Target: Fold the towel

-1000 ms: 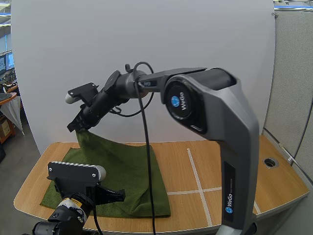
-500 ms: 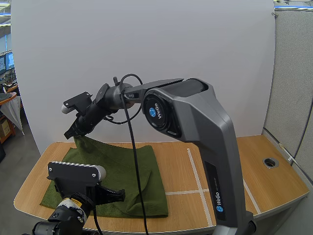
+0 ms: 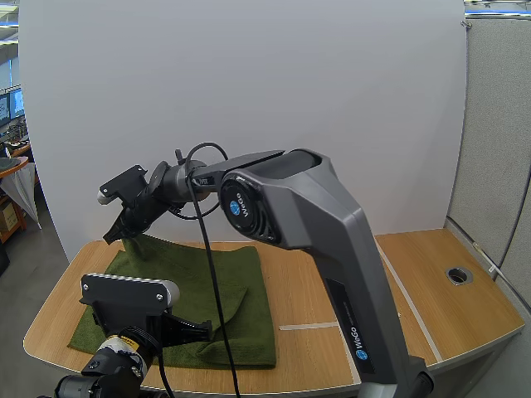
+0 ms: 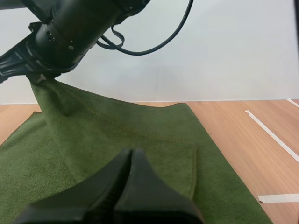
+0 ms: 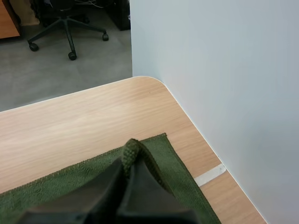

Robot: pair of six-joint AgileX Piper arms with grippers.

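- The green towel (image 3: 199, 278) is spread on the left part of the wooden table (image 3: 332, 265), with one far corner raised.
- That corner is pinched by the right gripper (image 5: 127, 163), probably so that it can be carried over for the fold.
- The left gripper (image 4: 131, 156) is closed on nothing and held low over the towel's near part.

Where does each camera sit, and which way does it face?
High view: behind and above the arm bases, facing forward and down at the table; both arms show.
Left wrist view: on the left arm, facing forward low over the towel; the shut left hand shows.
Right wrist view: on the right arm, facing down at the table's corner; the right hand pinches the towel.
High and left wrist views share the right hand holding the towel up.
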